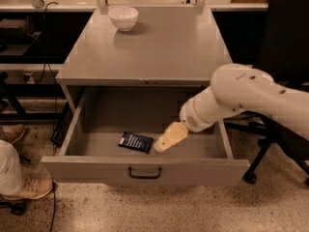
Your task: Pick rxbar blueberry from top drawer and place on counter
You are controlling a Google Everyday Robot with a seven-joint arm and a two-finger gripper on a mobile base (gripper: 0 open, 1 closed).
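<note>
Now the rxbar blueberry [136, 142] lies flat on the top drawer [87, 168] floor, just left of the end effector [170, 137], its long axis pointing roughly toward the tip. We cannot tell whether the end effector is spread or pressed together; it hangs low inside the drawer.

- A speckled floor [193, 211] is lying under everything.
- A black chair [285, 37] is standing on wheels on the right.
- Black cables [46, 64] are hanging down on the dark left side.
- Somebody's tan shoe [29, 190] is resting at the left edge.
- The gripper [166, 140] is hanging inside the top drawer [87, 168].
</note>
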